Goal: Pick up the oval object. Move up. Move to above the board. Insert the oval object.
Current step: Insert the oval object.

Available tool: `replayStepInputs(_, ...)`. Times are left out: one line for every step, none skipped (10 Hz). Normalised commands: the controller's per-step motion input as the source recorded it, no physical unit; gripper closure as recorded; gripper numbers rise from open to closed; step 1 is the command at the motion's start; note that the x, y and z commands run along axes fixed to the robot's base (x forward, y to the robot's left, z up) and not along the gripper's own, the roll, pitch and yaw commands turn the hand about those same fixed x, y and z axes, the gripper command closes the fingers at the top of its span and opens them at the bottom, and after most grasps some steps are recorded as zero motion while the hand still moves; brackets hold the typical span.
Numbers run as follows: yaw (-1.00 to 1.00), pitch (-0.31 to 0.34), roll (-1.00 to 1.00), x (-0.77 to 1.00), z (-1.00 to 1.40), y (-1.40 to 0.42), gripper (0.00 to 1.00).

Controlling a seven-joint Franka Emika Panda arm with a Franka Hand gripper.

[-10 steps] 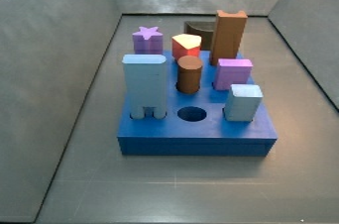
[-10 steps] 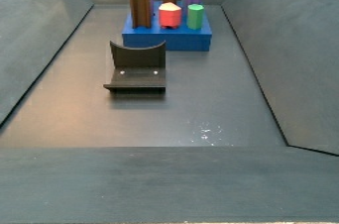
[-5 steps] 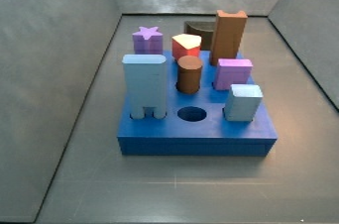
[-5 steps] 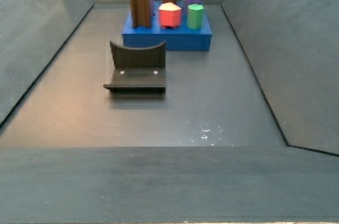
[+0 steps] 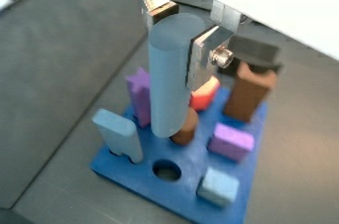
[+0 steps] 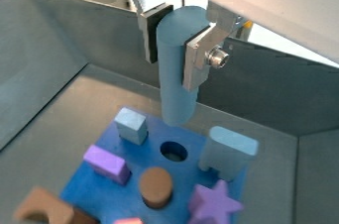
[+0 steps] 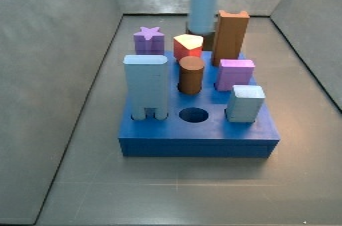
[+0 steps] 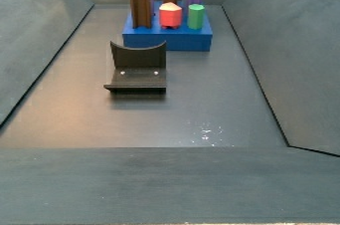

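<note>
My gripper (image 5: 179, 35) is shut on the oval object (image 5: 169, 84), a slim pale grey-blue post with rounded sides. The post hangs upright from the fingers (image 6: 201, 59) in both wrist views, held near its top (image 6: 177, 94). It hangs high above the bright blue board (image 5: 133, 175), with its lower end over the open round hole. In a side view only the post (image 7: 205, 0) shows, coming down from the upper edge behind the board (image 7: 201, 140); the gripper is out of view there. An open round hole (image 7: 195, 115) sits near the board's front edge and also shows in a wrist view (image 6: 173, 152).
Pegs stand in the board: a light-blue arch block (image 7: 146, 85), purple star (image 7: 150, 38), tall brown block (image 7: 233, 35), brown cylinder (image 7: 191, 74), purple square (image 7: 237, 72), light-blue square block (image 7: 245, 102). The fixture (image 8: 137, 68) stands on the floor beside the board. Grey walls enclose the floor.
The post has come into the side view from the upper edge, moving right and lower toward the board. The pegs and the board have not moved.
</note>
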Motion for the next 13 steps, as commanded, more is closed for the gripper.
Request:
replayStepInputs(-0.93, -0.076, 0.0, 0.05, -0.33, -0.19, 1.0)
replayStepInputs(-1.0, -0.04, 0.0, 0.0, -0.31, -0.03, 1.0)
replayStepInputs(-1.0, -0.036, 0.0, 0.0, -0.33, 0.0, 1.0)
replayStepInputs(-1.0, -0.021, 0.0, 0.0, -0.39, 0.0, 1.0)
replayStepInputs(-1.0, -0.023, 0.0, 0.0, -0.45, 0.0, 1.0)
replayStepInputs(-0.9, -0.027, 0.15, 0.19, -0.77, 0.0, 1.0)
replayStepInputs(-0.71, -0.056, 0.19, 0.41, -0.88, -0.03, 1.0)
replayStepInputs(-0.81, -0.049, 0.18, 0.3, -0.83, -0.02, 1.0)
replayStepInputs(-1.0, -0.014, 0.15, 0.1, -0.71, -0.01, 1.0)
replayStepInputs(-1.0, -0.004, 0.15, 0.08, -0.71, -0.01, 1.0)
replayStepInputs(-1.0, -0.004, 0.14, 0.06, -0.7, 0.0, 1.0)
replayStepInputs(-1.0, -0.009, 0.0, 0.0, -0.65, -0.07, 1.0)
replayStepInputs(-0.98, -0.029, 0.0, 0.0, -0.49, -0.14, 1.0)
